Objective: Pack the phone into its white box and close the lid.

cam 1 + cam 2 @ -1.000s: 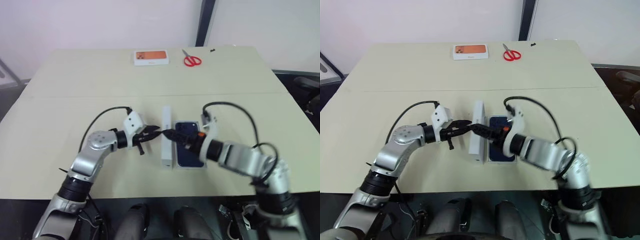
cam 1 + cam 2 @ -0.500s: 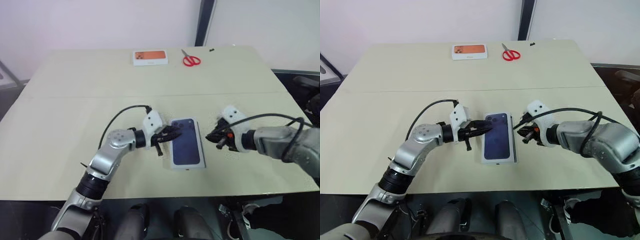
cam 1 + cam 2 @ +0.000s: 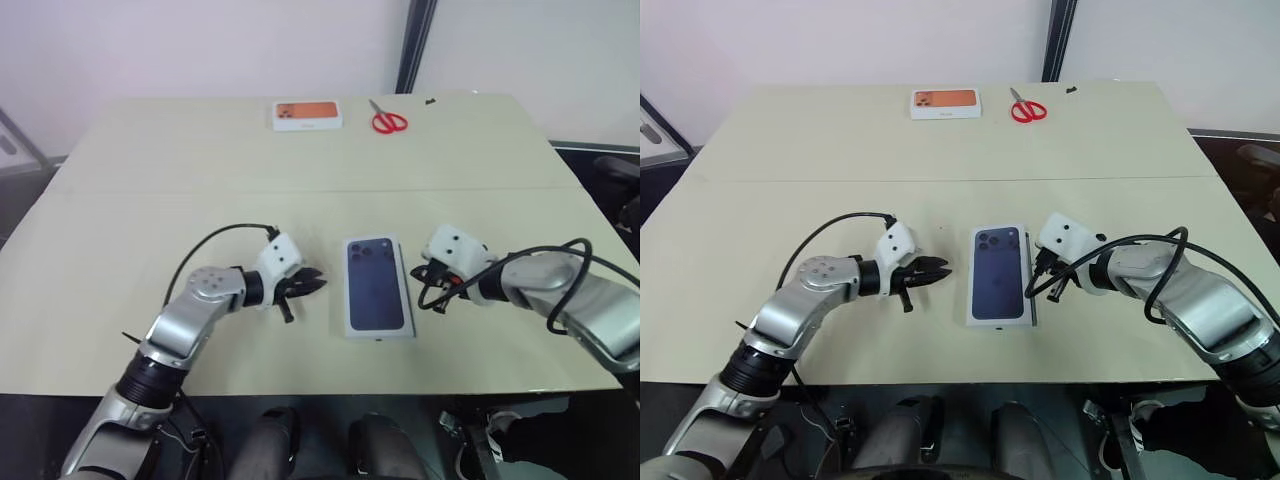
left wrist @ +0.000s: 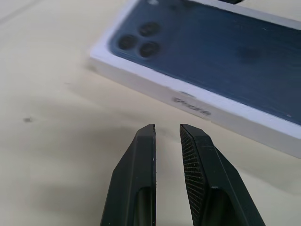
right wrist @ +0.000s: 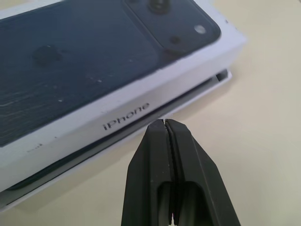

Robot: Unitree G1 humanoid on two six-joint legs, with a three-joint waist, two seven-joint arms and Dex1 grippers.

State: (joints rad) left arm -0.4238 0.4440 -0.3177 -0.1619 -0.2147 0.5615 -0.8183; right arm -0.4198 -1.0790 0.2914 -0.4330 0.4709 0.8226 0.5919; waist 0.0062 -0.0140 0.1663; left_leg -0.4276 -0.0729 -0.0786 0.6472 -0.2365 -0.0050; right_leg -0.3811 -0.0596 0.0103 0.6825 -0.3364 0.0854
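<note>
White lid (image 3: 378,285) lying flat on the white box (image 5: 214,82) near the table (image 3: 200,160) front edge, no longer up on edge. Backed off: left end effector (image 3: 313,283) barely parted, right end effector (image 5: 165,125) clenched, both empty. Phone hidden, presumably inside. Seam still gaping, needs pressing.

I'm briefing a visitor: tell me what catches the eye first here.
The lid with its dark blue phone picture lies face up mid-table, covering the white box, not yet fully seated. The left gripper and right gripper flank it, touching nothing. Red scissors and an orange-topped box sit at the far edge.
</note>
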